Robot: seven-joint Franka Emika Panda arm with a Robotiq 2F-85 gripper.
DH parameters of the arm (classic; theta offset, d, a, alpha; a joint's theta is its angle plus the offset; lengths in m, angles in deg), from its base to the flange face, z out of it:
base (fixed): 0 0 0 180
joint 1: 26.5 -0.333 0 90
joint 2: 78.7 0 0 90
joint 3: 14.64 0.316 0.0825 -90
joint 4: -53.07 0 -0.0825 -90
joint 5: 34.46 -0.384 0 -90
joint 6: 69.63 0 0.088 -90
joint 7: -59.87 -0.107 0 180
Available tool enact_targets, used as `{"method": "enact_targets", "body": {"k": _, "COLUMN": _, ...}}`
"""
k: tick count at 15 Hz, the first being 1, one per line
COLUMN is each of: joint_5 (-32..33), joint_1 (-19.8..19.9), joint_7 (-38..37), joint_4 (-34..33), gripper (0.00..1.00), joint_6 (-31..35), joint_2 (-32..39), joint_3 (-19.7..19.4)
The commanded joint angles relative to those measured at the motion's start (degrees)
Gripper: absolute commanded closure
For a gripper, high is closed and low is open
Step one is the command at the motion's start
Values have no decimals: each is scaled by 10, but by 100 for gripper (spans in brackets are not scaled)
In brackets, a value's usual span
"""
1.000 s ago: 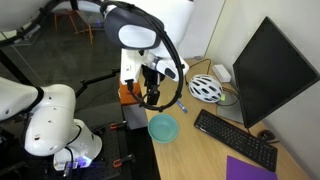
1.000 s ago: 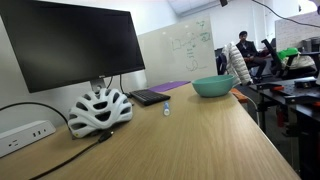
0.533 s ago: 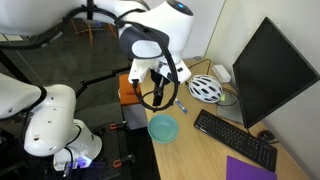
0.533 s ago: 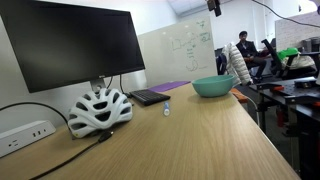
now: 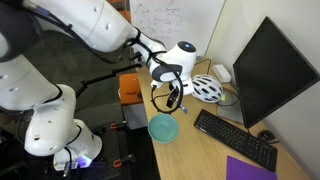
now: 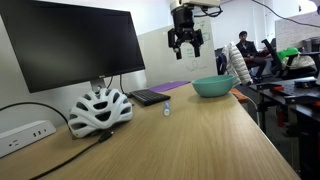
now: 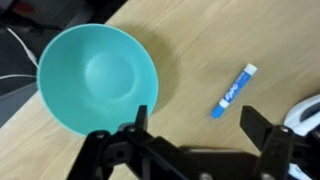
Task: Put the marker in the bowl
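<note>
A blue and white marker [image 7: 233, 90] lies on the wooden table, to the right of the teal bowl [image 7: 95, 76] in the wrist view. In the exterior views the marker [image 6: 166, 109] [image 5: 183, 104] lies between the bowl [image 5: 163, 128] [image 6: 213, 86] and the white bike helmet [image 5: 206, 88]. My gripper [image 7: 195, 125] hangs open and empty well above the table; its fingers [image 7: 262, 130] straddle bare wood just below the marker in the wrist view. It also shows in both exterior views [image 6: 187, 42] [image 5: 173, 98].
A black monitor [image 5: 270, 70] and keyboard [image 5: 235, 137] stand past the helmet [image 6: 98, 108]. A purple notebook [image 5: 250, 169] lies at the table's near corner. A power strip [image 6: 26, 132] and cables lie by the helmet. A person [image 6: 241, 55] sits beyond the table.
The arm has swung over the table toward the helmet and marker. The gripper has come into the exterior view that looks along the table. Marker, bowl and helmet have not moved.
</note>
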Motion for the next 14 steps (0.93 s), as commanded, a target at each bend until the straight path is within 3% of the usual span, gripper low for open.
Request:
{"method": "enact_targets", "body": {"k": 1, "joint_5": -3, "joint_1": -19, "joint_7": -113, "joint_4": -63, "gripper": 0, "joint_6": 54, "joint_2": 102, "joint_3": -15}}
{"method": "enact_targets", "body": {"k": 4, "joint_5": -6, "joint_1": -52, "joint_7": -202, "joint_4": -117, "gripper": 0, "joint_6": 70, "joint_2": 182, "joint_3": -38}}
{"method": "enact_targets", "body": {"k": 12, "joint_5": 8, "joint_1": -139, "joint_7": -301, "joint_4": -234, "gripper": 0, "joint_6": 47, "joint_2": 312, "joint_3": -84}}
{"method": "enact_targets", "body": {"k": 14, "joint_5": 7, "joint_1": -151, "joint_7": -315, "joint_4": -245, "gripper": 9, "joint_6": 46, "joint_2": 328, "joint_3": -94}}
